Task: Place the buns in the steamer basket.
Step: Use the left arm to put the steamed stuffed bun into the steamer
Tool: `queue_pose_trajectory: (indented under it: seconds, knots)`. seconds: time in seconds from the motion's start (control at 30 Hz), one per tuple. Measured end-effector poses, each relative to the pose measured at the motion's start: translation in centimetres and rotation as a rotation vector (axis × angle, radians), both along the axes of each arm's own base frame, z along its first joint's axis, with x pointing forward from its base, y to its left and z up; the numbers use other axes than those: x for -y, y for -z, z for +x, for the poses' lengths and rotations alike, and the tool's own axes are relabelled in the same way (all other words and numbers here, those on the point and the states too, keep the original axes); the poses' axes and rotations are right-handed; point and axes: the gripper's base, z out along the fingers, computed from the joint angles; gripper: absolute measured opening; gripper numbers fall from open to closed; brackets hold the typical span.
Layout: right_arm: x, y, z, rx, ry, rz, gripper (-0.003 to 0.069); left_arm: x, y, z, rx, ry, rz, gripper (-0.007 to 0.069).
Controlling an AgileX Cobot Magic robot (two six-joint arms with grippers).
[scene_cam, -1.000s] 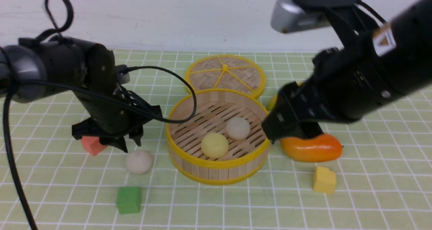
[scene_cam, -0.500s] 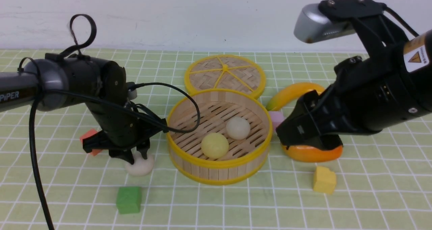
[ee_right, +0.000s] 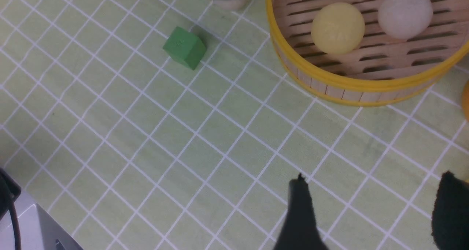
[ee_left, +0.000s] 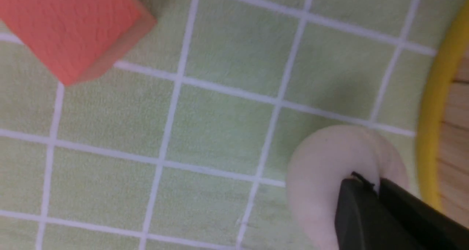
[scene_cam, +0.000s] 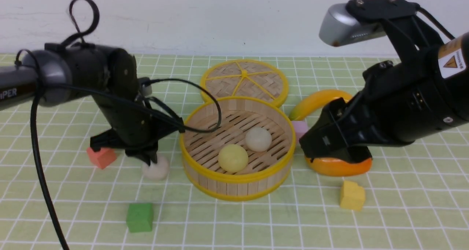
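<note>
Now the left fingers (scene_cam: 148, 157) are low beside the steamer basket (scene_cam: 236, 177), on its left, closed on the top of an off-white bun (scene_cam: 157, 170). In the left wrist view the two black fingertips sit almost against each other, pressed into the soft bun (ee_left: 326, 169) so that its surface bulges round them. The basket's yellow rim (ee_left: 432, 114) is just beside it. Whether this bun rests on the green checked tabletop (scene_cam: 403, 209) or hangs just clear of it cannot be told.

Two more buns lie on the slatted floor inside the steamer basket. A pale yellow bun (scene_cam: 233, 157) is toward the near wall, and a white bun (scene_cam: 258, 139) is just behind it to the right, the two close together.

The right fingers (scene_cam: 311, 147) hang to the right of the basket, in front of an orange mango (scene_cam: 340, 166). The right wrist view shows them spread wide apart (ee_right: 298, 213) with nothing between them, over bare tabletop.

A flat woven lid (scene_cam: 243, 79) lies behind the basket, touching or nearly touching its far rim. A salmon cube (scene_cam: 102, 157) sits left of the gripped bun, a green cube (scene_cam: 139, 217) in front of it, and a yellow cube (scene_cam: 352, 195) in front of the mango. A pink cube (scene_cam: 300, 127) shows between the basket and the right arm, with a yellow banana (scene_cam: 317, 100) curving behind it.
</note>
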Motion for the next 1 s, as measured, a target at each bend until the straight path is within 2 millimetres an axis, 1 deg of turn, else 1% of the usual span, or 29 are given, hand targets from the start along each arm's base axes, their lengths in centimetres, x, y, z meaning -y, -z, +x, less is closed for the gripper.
queue_pose_trajectory:
  seconds: [0.13,0.17,0.2,0.23,0.27,0.3,0.4,0.5,0.53,0.57,0.63,0.7,0.77,0.8,0.87,0.9,0.97,1.0]
  knots:
    - [0.0,0.0,0.0,0.000,0.000,0.006,0.0463,0.7,-4.6,0.8,0.109,0.035,-0.068,-0.0013]
    - [0.0,0.0,0.0,0.000,0.000,0.008,0.0463,0.7,-4.8,0.8,0.115,0.040,-0.075,-0.0013]
    - [0.0,0.0,0.0,0.000,0.000,0.007,0.0463,1.2,-6.4,1.1,0.159,0.053,-0.115,-0.0013]
    - [0.0,0.0,0.0,0.000,0.000,0.007,0.0463,1.4,-6.9,1.2,0.171,0.058,-0.130,-0.0013]
    - [0.0,0.0,0.0,0.000,0.000,0.007,0.0463,1.9,-7.7,1.4,0.200,0.074,-0.169,-0.0013]
    - [-0.1,0.0,0.0,0.000,0.000,0.008,0.0463,2.3,-7.9,1.5,0.211,0.082,-0.189,-0.0013]
    - [-0.1,0.0,0.0,0.000,0.000,0.008,0.0463,3.1,-7.5,1.8,0.222,0.096,-0.222,-0.0013]
    - [-0.1,0.0,0.0,0.000,0.000,0.008,0.0463,4.6,-4.8,2.8,0.199,0.127,-0.232,-0.0010]
    - [-0.1,0.0,0.0,0.000,0.000,0.008,0.0463,4.7,-4.6,2.9,0.196,0.127,-0.231,-0.0010]
    - [-0.1,0.0,0.0,0.000,0.000,0.008,0.0463,5.1,-3.4,3.2,0.179,0.132,-0.227,-0.0007]
    - [-0.1,0.0,0.0,0.000,0.000,0.008,0.0463,5.5,-2.1,3.6,0.163,0.135,-0.221,0.0001]
    - [0.0,0.0,0.0,-0.003,-0.001,0.006,0.0463,5.7,-1.4,3.8,0.157,0.134,-0.219,0.0010]
    - [0.0,0.0,-0.1,-0.011,-0.003,0.000,0.0463,5.7,-1.0,4.0,0.157,0.134,-0.215,0.0042]
    - [0.0,0.0,-0.1,-0.012,-0.003,0.000,0.0463,5.7,-1.0,4.0,0.157,0.134,-0.215,0.0045]
    - [0.0,0.1,-0.1,-0.010,-0.003,-0.004,0.0463,5.7,-1.0,4.0,0.159,0.135,-0.211,0.0104]
    - [0.0,0.1,-0.1,-0.008,-0.002,-0.006,0.0463,5.7,-1.0,4.0,0.157,0.136,-0.211,0.0116]
    - [0.1,0.1,0.0,0.001,-0.001,-0.017,0.0461,5.7,-0.9,3.8,0.142,0.139,-0.208,0.0223]
    - [0.1,0.1,0.0,0.002,0.000,-0.019,0.0461,5.7,-0.9,3.8,0.140,0.139,-0.207,0.0231]
